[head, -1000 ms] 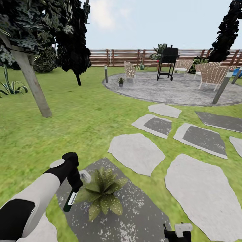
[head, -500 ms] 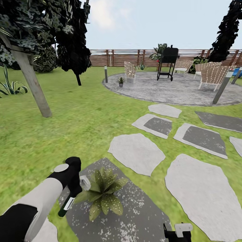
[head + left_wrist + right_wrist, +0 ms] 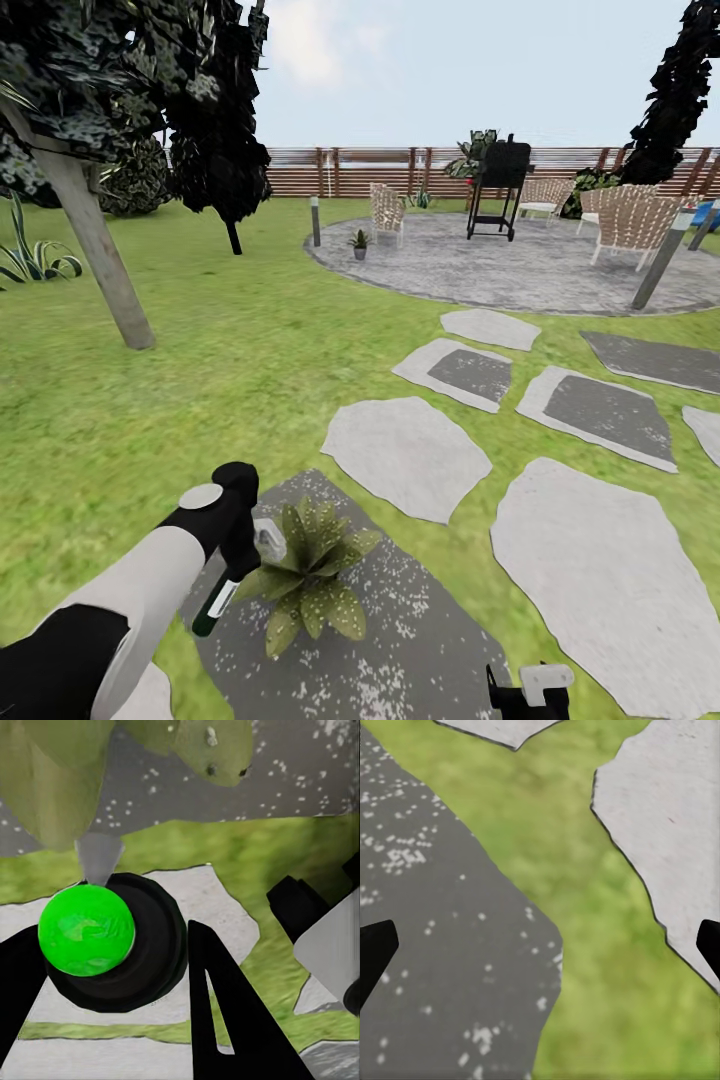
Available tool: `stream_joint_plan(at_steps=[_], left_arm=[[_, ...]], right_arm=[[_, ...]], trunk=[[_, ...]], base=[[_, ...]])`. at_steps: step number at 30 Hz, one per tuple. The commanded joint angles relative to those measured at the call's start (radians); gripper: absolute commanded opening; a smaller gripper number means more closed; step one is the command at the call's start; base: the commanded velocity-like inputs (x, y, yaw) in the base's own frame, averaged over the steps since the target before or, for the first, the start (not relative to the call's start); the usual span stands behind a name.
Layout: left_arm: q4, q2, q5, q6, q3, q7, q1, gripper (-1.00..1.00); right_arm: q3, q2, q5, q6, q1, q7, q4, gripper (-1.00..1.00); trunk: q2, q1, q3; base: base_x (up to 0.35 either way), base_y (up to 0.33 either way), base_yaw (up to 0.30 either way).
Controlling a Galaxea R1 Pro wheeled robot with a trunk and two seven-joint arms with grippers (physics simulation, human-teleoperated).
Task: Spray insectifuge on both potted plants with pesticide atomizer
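My left gripper is shut on the pesticide atomizer, a dark green bottle with a white label, tilted with its base down and to the left. Its pale trigger head points at the near potted plant, almost touching the leaves. That plant stands on a dark speckled stone. In the left wrist view the bottle's green top sits between my black fingers, with leaves just beyond the nozzle. The second potted plant stands far off at the patio's edge. My right gripper hangs open over stone and grass.
Pale stepping stones lead over the lawn toward the round patio, which holds a black grill and wicker chairs. A leaning tree trunk stands at left. Grey bollard lamps flank the patio, before a wooden fence.
My left gripper has carried the atomizer down and to the right, bringing the trigger head closer to the near plant's leaves. The right arm has not moved.
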Motion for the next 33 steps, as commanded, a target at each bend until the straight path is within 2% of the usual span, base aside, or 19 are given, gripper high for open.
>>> stream_joint_plan(at_steps=[1,9,25,33], left_arm=[[-0.001,-0.002,-0.007,0.010,-0.002,-0.009,0.000,-1.00],[0.001,0.000,-0.002,0.008,0.003,-0.009,0.006,-1.00],[0.013,0.004,-0.005,0.006,0.006,-0.008,0.016,-1.00],[0.014,0.010,-0.007,0.007,0.006,-0.002,0.016,-1.00]], right_arm=[[-0.003,0.000,0.011,-0.003,-0.001,-0.007,0.001,1.00],[-0.003,0.001,0.010,-0.003,-0.001,-0.008,0.001,1.00],[-0.003,0.001,0.009,-0.003,-0.001,-0.008,0.001,1.00],[-0.003,0.001,0.009,-0.003,-0.001,-0.009,0.001,1.00]], trunk=[[0.000,0.000,-0.001],[0.000,0.000,-0.001],[0.000,0.000,-0.001],[0.000,0.000,-0.001]], base=[[0.000,0.000,0.000],[0.000,0.000,-0.007],[0.000,0.000,-0.223],[-0.204,0.042,-0.007]])
